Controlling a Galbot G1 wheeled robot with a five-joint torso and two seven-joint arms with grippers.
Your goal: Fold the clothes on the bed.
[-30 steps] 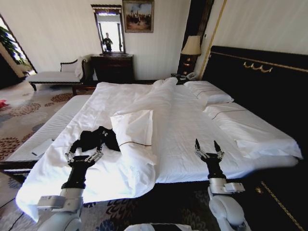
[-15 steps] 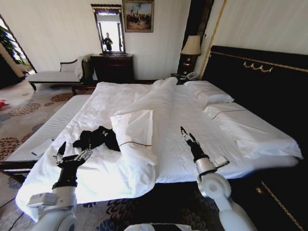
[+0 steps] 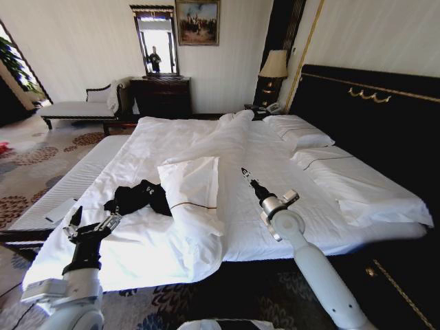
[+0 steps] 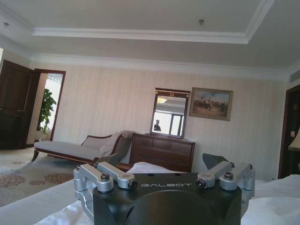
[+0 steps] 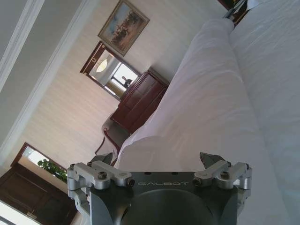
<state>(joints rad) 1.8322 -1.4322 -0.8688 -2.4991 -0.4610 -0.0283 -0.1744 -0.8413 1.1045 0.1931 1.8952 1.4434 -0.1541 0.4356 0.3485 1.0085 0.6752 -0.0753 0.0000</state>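
Shirt (image 3: pixel 135 197) lies crumpled on the bed (image 3: pixel 275 206), unfolded. We hold our left tool (image 3: pixel 88 226) wide beside it, right tool (image 3: pixel 246 176) wide past the pillow (image 3: pixel 191 183), flanking it.

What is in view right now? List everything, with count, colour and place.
T-shirt: one, black, crumpled on the bed's near left part, beside the folded duvet corner.
Bed: one, white linen, dark frame and headboard, across the middle.
Pillows: at least two, white, by the headboard.
Chaise: one, pale with dark frame, far left by the wall.
Dresser: one, dark wood, against the far wall.
Mirror: one, dark frame, above the dresser.
Painting: one, framed, right of the mirror.
Lamp: one, cream shade, left of the headboard.
Left gripper: fingers open, at the bed's near edge, short of the T-shirt.
Right gripper: fingers open, reaching over the duvet at mid-bed.
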